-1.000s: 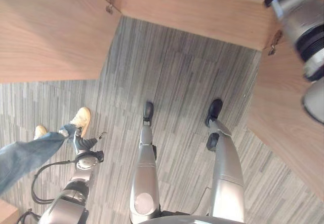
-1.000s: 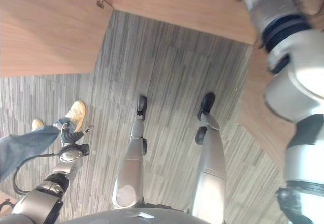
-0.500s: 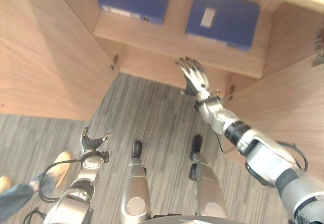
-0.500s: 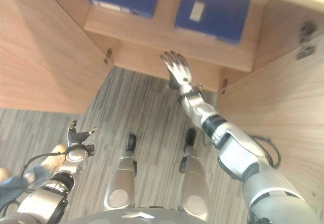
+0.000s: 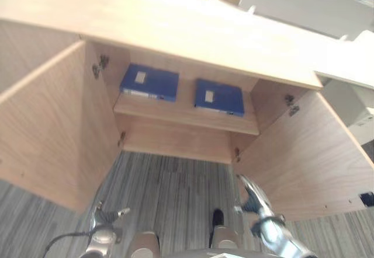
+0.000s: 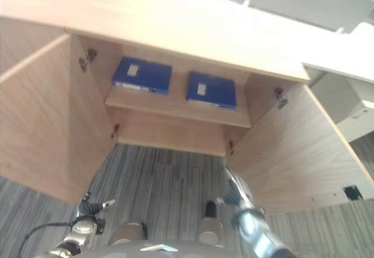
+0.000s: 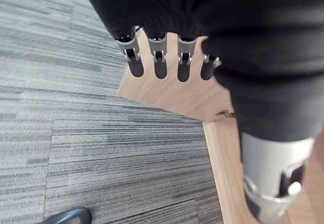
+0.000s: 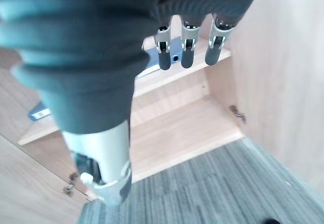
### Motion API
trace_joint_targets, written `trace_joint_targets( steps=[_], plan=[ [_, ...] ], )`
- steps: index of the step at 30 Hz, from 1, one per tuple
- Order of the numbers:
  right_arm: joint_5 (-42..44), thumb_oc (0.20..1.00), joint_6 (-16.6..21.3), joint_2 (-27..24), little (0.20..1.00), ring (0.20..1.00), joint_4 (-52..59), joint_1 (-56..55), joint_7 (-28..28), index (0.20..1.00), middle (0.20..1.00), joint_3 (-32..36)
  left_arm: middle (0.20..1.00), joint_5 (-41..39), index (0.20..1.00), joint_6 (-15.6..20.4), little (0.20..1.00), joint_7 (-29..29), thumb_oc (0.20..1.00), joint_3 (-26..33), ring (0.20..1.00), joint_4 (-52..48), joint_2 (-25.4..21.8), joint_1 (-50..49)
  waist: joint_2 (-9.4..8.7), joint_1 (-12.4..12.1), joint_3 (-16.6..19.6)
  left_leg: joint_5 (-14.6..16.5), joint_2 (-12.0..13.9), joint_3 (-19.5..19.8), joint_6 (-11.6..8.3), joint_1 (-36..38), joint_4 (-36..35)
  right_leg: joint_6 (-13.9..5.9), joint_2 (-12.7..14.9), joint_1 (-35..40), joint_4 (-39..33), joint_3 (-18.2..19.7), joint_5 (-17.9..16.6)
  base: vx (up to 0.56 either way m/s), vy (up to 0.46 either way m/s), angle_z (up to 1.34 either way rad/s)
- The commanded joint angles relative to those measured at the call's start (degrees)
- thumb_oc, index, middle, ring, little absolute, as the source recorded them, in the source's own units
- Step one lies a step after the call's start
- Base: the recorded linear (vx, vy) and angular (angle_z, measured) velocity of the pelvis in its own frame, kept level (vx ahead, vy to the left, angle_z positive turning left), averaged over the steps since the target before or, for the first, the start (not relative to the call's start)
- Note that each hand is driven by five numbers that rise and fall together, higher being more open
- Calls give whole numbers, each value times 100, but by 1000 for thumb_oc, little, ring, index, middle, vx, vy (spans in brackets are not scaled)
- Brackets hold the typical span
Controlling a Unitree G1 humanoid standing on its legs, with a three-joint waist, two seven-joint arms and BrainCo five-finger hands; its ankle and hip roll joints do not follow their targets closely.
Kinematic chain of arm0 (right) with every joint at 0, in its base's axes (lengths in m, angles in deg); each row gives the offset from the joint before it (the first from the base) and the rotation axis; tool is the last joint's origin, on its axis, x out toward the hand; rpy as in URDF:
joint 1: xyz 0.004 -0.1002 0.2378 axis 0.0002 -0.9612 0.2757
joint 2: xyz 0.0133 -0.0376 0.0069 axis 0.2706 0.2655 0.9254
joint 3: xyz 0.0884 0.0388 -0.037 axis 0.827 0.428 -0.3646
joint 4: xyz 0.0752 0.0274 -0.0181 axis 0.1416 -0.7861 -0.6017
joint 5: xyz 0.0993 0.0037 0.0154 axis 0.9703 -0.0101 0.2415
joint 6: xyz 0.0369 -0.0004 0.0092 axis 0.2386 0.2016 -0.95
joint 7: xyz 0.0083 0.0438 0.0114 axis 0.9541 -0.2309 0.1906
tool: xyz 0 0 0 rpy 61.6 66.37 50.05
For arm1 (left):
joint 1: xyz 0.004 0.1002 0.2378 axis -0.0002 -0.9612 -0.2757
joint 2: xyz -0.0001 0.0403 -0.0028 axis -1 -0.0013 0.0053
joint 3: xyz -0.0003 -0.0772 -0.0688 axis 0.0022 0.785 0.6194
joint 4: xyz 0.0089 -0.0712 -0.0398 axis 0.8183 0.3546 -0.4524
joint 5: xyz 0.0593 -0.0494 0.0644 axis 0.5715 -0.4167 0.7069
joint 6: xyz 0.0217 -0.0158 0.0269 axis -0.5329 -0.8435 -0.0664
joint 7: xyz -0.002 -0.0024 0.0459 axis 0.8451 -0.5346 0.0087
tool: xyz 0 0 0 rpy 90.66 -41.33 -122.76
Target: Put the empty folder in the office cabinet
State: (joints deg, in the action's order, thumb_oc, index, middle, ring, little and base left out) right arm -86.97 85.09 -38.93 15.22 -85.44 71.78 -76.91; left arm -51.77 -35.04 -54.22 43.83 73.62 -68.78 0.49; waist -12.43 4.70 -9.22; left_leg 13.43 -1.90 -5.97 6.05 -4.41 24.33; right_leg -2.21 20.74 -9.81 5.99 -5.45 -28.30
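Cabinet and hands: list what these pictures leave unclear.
- Blue folders on the cabinet shelf: too small in the eye views to tell whether they are empty; in the right wrist view the right hand's fingers cover one.
- Right hand: blurred in the eye views.
- Left forearm: cut off by the picture's lower edge.

both hands hang low, left hand (image 5: 104,218) and right hand (image 5: 250,195) with relaxed, empty fingers.
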Motion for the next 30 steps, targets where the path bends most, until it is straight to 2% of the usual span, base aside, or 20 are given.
trace_joint_targets(
  steps=[1,3,4,6,8,9,10,11,12,13,16,18,19,20,22,25,26,28,29,30],
  plan=[
    [142,1000,259,-381,1000,1000,147,1038,231,1000,1000,290,1000,369,1000,84,1000,112,1000,-49,1000,-552,-114,200,390,27,-573,-77,270,101,-737,1090,-1710,-1279,-100,-497,-470,-42,186,-160,206,-57],
    [214,1000,274,-303,1000,1000,-18,758,217,1000,1000,451,1000,383,1000,71,1000,167,1000,-83,1000,-616,-102,87,456,95,-482,-336,361,-137,-750,1061,-1968,-1249,-127,-432,-247,-289,441,-196,96,-45],
    [213,1000,276,-300,1000,1000,-17,755,217,1000,1000,452,1000,383,1000,69,1000,167,1000,-85,1000,-619,-106,84,430,104,-469,-375,331,-130,-748,1047,-1990,-1250,-98,-451,-250,-284,426,-206,49,-52],
    [292,1000,316,-114,1000,1000,-200,392,153,1000,1000,632,1000,448,1000,33,1000,187,1000,-126,1000,-580,-62,39,512,161,-254,-674,514,-443,-842,974,-2315,-1209,-217,-220,93,-512,847,-197,20,-40],
    [291,1000,317,-109,1000,1000,-200,389,151,1000,1000,633,1000,448,1000,34,1000,185,1000,-128,1000,-579,-66,38,489,168,-234,-714,486,-439,-837,952,-2336,-1210,-192,-246,86,-506,828,-122,12,-22],
    [406,1000,418,-209,1000,1000,-80,106,79,1000,1000,1006,1000,348,1000,123,1000,424,1000,26,1000,-990,-389,-484,584,110,-132,-870,605,-630,-844,886,-2478,-1194,-215,9,274,-699,1049,-260,32,-56],
    [481,1000,409,-64,1000,1000,-287,42,-65,1000,1000,1057,1000,2189,1000,607,1000,-656,1000,-421,1000,-1245,-932,-275,607,73,-62,-947,660,-711,-849,827,-2535,-1177,-227,102,465,-738,1188,-276,35,-55],
    [474,1000,417,-44,1000,1000,-299,46,-72,1000,1000,1063,1000,2224,1000,616,1000,-695,1000,-430,1000,-1225,-928,-263,572,64,-41,-992,626,-718,-838,787,-2542,-1178,-199,62,448,-723,1151,-281,46,-43],
    [589,1000,680,-36,1000,1000,-38,-120,-276,1000,1000,1242,1000,2124,1000,224,1000,-677,1000,-654,1000,-1251,-992,-35,573,145,100,-1148,750,-1009,-865,692,-2569,-1167,-269,242,767,-718,1359,-261,71,-59],
    [894,1000,485,64,1000,1000,-239,-178,-350,1000,1000,1532,1000,947,1000,134,1000,34,1000,-225,1000,-932,-612,-273,598,75,160,-1204,757,-1131,-826,617,-2591,-1119,-291,316,872,-701,1486,-280,51,-64],
    [1092,1000,490,538,1000,1000,-385,-337,-670,1000,1000,1801,1000,609,1000,96,1000,-241,1000,-241,1000,-507,267,-124,525,201,445,-1362,826,-1497,-846,534,-2663,-1088,-484,580,1034,-584,1624,-134,-7,-102],
    [1092,1000,490,538,1000,1000,-385,-337,-670,1000,1000,1801,1000,609,1000,96,1000,-241,1000,-241,1000,-507,267,-124,525,201,445,-1362,826,-1497,-846,534,-2663,-1088,-484,580,1034,-584,1624,-113,-34,-99],
    [1596,1000,397,635,1000,1000,-605,-252,-975,1000,1000,2294,1000,457,1000,65,1000,-162,1000,-218,1000,-715,326,-533,503,1,563,-1516,822,-1621,-849,360,-2669,-1140,-675,942,838,-534,1704,-342,-146,-96],
    [1831,1000,383,707,1000,1000,-941,-141,-1124,1000,1000,2433,1000,450,1000,86,1000,-64,1000,-316,1000,-908,349,-661,462,-206,630,-1617,837,-1701,-865,177,-2608,-1157,-785,1188,498,-527,1856,-341,-148,-57],
    [1837,1000,394,712,1000,1000,-961,-128,-1126,1000,1000,2435,1000,446,1000,79,1000,-60,1000,-321,1000,-918,341,-661,461,-219,631,-1610,847,-1709,-870,169,-2593,-1153,-793,1191,475,-521,1843,-116,-65,-14],
    [2738,1000,360,674,1000,1000,-1185,458,-1082,1000,1000,2633,1000,466,1000,-35,1000,-44,1000,-249,1000,-941,229,-614,516,-620,602,-1869,1108,-1974,-1004,-146,-2407,-893,-1031,1424,-385,-667,2802,-288,-194,-56],
    [3126,1000,347,515,1000,1000,-1483,861,-1024,1000,1000,2626,1000,480,1000,-77,1000,-64,1000,-210,1000,-864,238,-521,602,-736,532,-2147,1309,-1994,-1151,-345,-2327,-772,-1207,1458,-548,-642,2940,-205,-218,-58],
    [3136,1000,355,504,1000,1000,-1503,883,-1018,1000,1000,2625,1000,480,1000,-78,1000,-64,1000,-207,1000,-860,247,-509,609,-729,505,-2137,1313,-1982,-1164,-326,-2321,-768,-1210,1484,-543,-650,2956,-64,-89,-12],
    [2912,1000,375,249,1000,1000,-1799,1259,-596,1000,1000,2226,1000,3299,1000,656,1000,2275,1000,-3239,1000,-741,-187,-31,760,-379,557,-2175,1348,-2169,-1238,-238,-2466,-768,-1299,1600,-683,-594,3068,-171,-88,27],
    [3418,1000,501,182,1000,1000,-1633,1266,-818,1000,1000,2802,1000,612,1000,328,1000,643,1000,-567,1000,-1255,-106,-667,930,-915,374,-2499,1429,-2017,-1289,-490,-2391,-611,-1442,1653,-822,-701,3104,-277,-156,32]
  ],
)
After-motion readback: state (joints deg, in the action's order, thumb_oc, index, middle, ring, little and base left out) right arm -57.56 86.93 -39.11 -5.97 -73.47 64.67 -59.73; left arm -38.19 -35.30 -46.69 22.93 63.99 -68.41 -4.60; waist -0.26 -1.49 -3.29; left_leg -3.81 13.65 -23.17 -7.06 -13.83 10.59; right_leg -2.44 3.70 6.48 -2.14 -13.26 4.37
